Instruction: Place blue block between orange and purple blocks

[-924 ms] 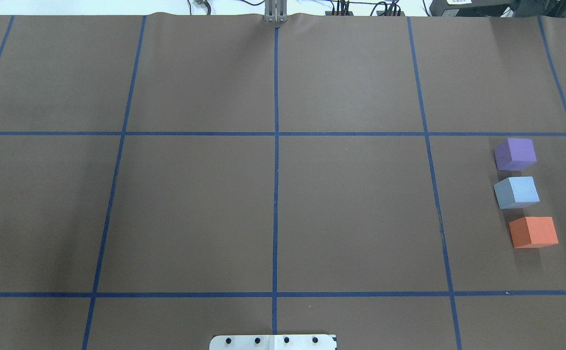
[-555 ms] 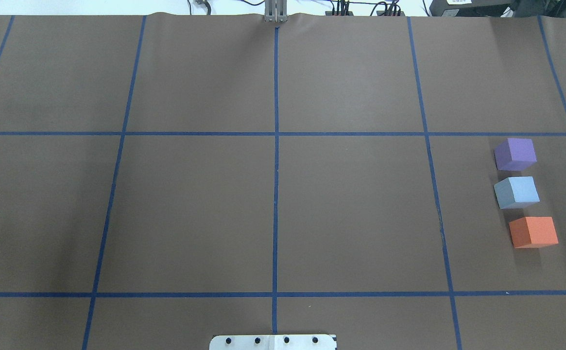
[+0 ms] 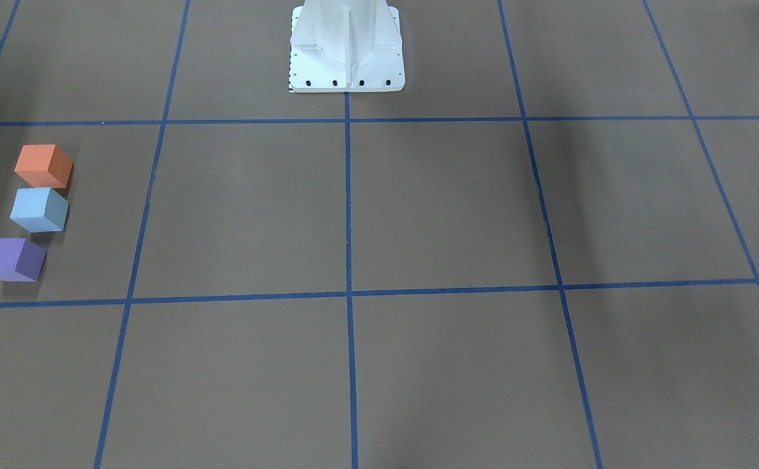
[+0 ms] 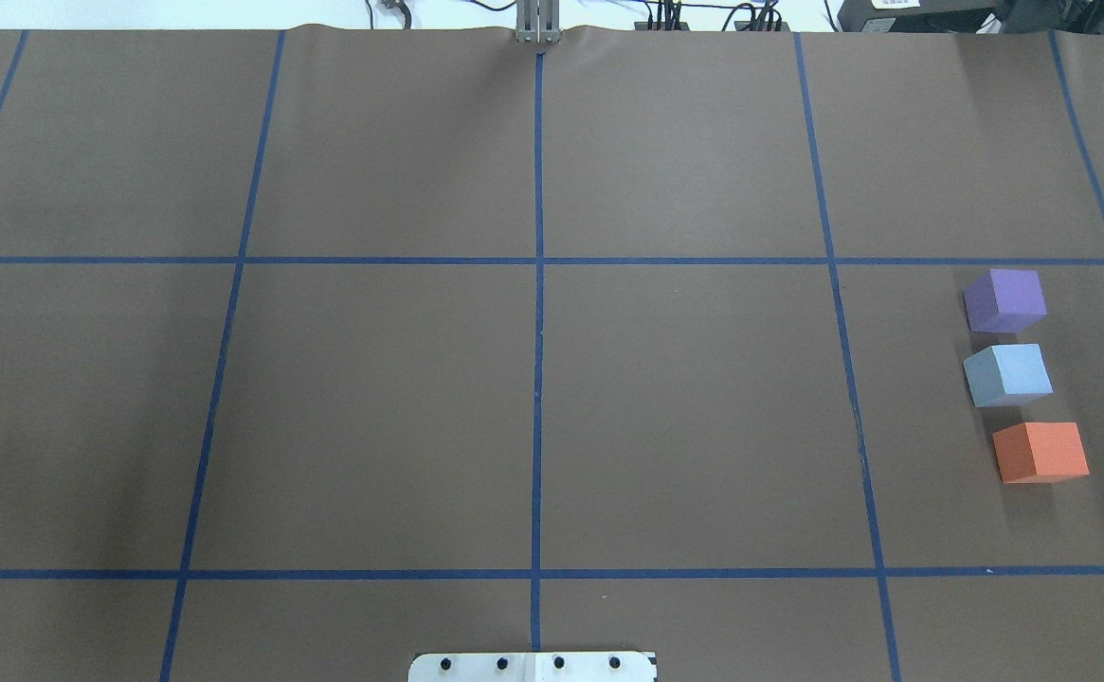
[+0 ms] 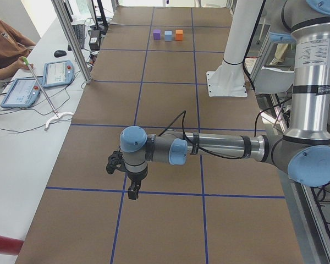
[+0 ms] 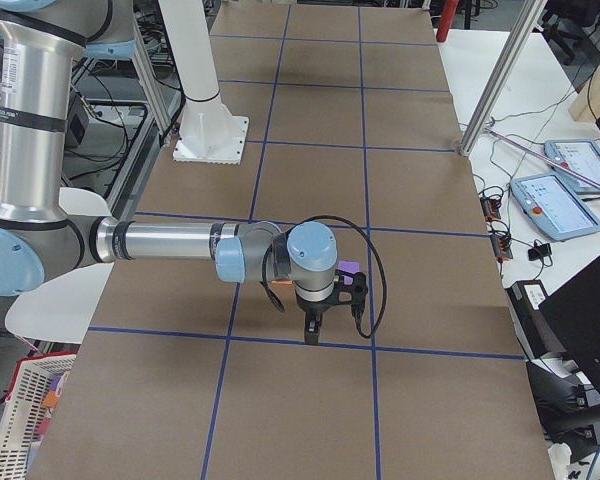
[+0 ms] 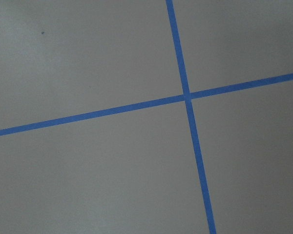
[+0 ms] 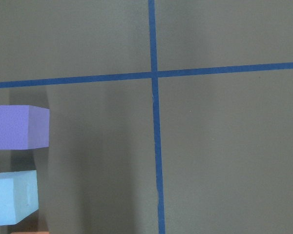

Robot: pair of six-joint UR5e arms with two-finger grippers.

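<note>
While the blue block (image 4: 1008, 374) sits between purple block (image 4: 1005, 300) and orange block (image 4: 1040, 452), touching neither, it looks light, perhaps foam: pinch opposite flat faces. Left gripper (image 5: 133, 191) and right gripper (image 6: 312, 332): parted or clenched, cannot tell.

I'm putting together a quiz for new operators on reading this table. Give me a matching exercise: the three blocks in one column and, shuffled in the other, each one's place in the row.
Column 1:
1. purple block
2. blue block
3. orange block

Column 2:
A. middle of the row
B. end nearest the robot's base
C. end farthest from the robot's base

Pairs: 1-C, 2-A, 3-B.
</note>
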